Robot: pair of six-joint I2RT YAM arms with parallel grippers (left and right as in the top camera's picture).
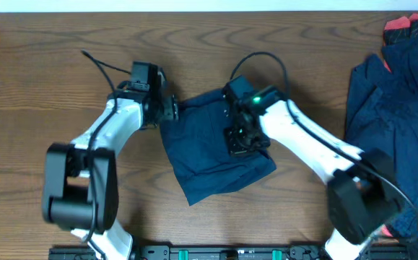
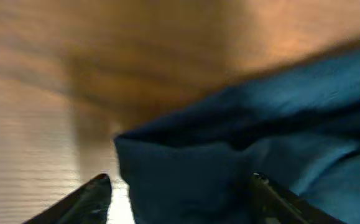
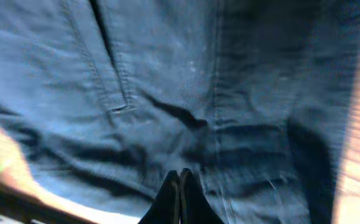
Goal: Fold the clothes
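Brown wood table (image 1: 35,65), navy clothes (image 1: 212,167) centred

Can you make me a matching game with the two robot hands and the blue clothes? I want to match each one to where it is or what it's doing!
Things:
1. left gripper
2. right gripper
3. folded navy garment
4. clothes pile

Places or states:
A. heaped at the right edge of the table
B. fingers shut, over the cloth
C. fingers open, at the cloth's left edge
D. lying in the middle, between the two arms

Pairs: 1-C, 2-B, 3-D, 4-A
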